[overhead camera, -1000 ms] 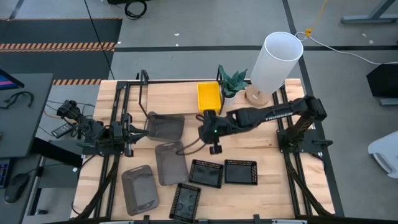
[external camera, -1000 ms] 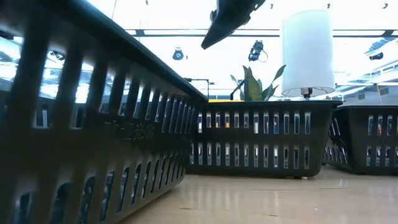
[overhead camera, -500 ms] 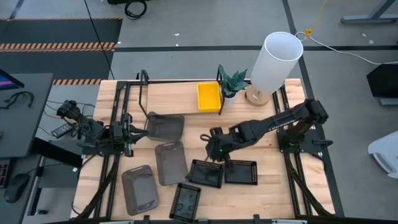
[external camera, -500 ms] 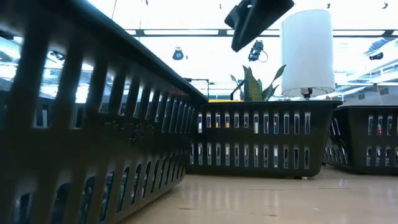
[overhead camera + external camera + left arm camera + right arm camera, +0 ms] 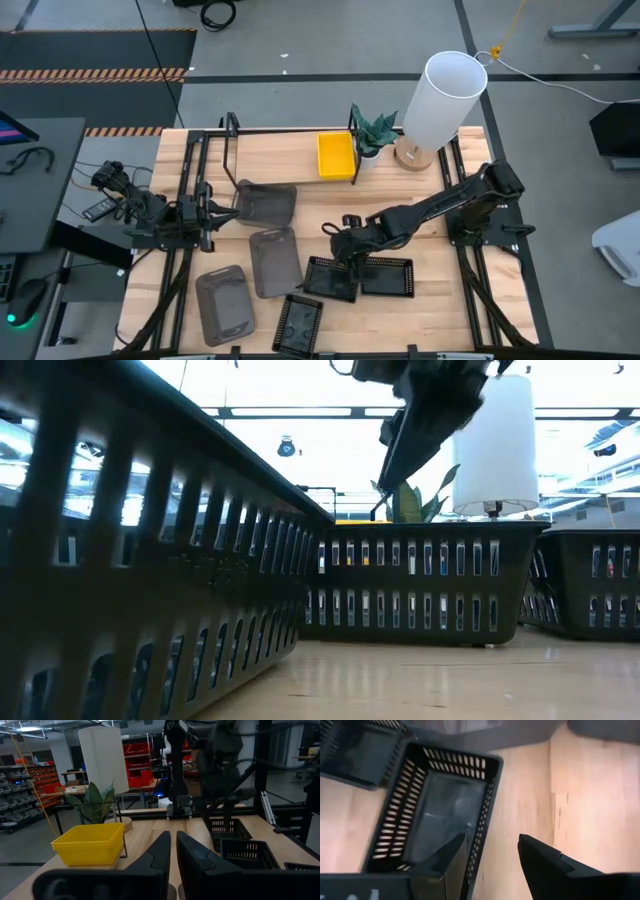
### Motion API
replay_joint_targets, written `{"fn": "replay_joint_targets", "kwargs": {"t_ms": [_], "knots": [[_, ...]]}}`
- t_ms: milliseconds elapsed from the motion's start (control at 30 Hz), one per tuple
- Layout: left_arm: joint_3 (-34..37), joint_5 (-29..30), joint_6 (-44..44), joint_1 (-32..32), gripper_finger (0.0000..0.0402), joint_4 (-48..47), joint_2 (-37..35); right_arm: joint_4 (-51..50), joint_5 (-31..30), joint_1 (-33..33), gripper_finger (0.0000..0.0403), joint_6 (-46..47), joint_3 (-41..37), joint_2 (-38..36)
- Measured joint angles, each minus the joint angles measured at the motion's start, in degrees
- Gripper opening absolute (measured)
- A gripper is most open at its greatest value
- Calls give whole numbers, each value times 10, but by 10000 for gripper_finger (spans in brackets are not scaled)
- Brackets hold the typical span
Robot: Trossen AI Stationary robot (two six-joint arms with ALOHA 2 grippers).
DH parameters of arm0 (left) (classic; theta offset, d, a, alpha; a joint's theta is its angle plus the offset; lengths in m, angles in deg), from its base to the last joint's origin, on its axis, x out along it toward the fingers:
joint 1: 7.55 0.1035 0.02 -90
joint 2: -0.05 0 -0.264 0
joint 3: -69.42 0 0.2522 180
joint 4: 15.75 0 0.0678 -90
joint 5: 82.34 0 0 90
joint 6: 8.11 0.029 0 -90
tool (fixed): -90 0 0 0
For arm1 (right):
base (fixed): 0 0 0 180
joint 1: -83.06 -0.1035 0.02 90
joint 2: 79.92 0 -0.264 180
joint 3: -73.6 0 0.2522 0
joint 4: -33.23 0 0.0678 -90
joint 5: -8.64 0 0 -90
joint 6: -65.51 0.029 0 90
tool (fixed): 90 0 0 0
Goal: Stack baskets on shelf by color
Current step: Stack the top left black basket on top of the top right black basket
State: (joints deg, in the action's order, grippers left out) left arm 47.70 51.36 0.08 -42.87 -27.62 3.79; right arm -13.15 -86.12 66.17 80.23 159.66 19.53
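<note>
Now the right gripper (image 5: 343, 252), fingers spread, is above the wall of the middle black basket (image 5: 331, 279) near desk (image 5: 420, 310) centre: light, stiff plastic, slotted wall is the grab point. Left gripper (image 5: 232, 212) is idling, fingers pressed together.

right pincer (image 5: 341, 262) moved down over black basket (image 5: 331, 279) (jaws wider)

One yellow basket (image 5: 336, 155) sat on the light-wood shelf (image 5: 280, 150) w/ its thin black rod frame, at the table's far edge. Three black slotted baskets (image 5: 331, 278) (image 5: 387, 276) (image 5: 298, 323) lay upright near the front, the first two side by side. Three smoky-grey baskets (image 5: 267, 203) (image 5: 274, 261) (image 5: 222, 304) were spread toward the left.
</note>
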Motion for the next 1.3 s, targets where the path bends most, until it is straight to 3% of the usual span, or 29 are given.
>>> {"fn": "replay_joint_targets", "kwargs": {"t_ms": [533, 1033, 1300], "knots": [[0, 0, 0, 0, 38, 0, 0, 63, 33, 17, 185, 22, -1, 105], [0, 0, 0, 0, 33, 0, 0, 89, 27, 17, 16, 23, 0, 120], [0, 0, 0, 0, 36, 0, 0, 87, 31, 20, 14, 18, -1, 111]]}}
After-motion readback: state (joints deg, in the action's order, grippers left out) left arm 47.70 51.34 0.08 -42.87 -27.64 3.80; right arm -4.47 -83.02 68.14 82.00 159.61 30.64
